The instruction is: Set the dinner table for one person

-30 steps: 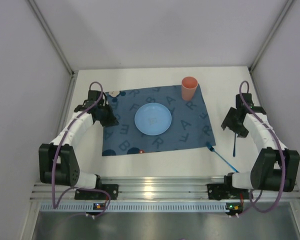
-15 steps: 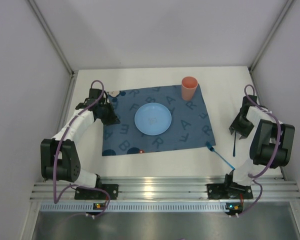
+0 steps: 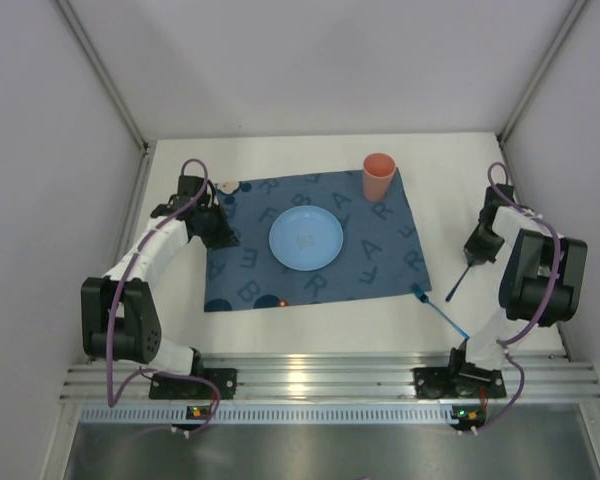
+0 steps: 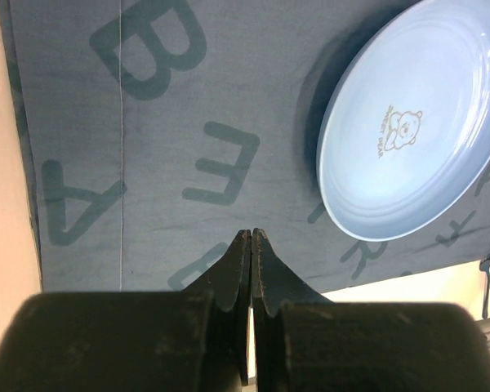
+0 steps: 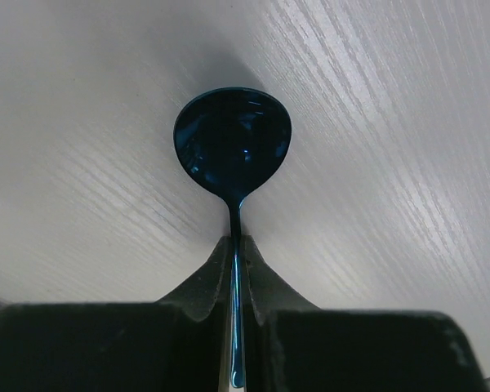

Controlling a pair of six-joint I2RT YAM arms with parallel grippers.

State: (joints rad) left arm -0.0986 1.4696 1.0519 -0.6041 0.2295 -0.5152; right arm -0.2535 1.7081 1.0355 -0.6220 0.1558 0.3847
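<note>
At the right side of the white bench (image 3: 310, 330), which spread beneath everything, the right jaws were clenched on the handle of a dark blue spoon (image 5: 233, 139), while the left jaws were pressed together, empty, above the lettered placemat (image 4: 147, 122) beside the pale blue plate (image 4: 408, 122).

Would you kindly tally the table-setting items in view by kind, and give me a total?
Placemat: 1
Plate: 1
Cup: 1
Utensils: 2 (spoon gripped in the right hand; blue utensil lying on the table)
Total: 5
</note>
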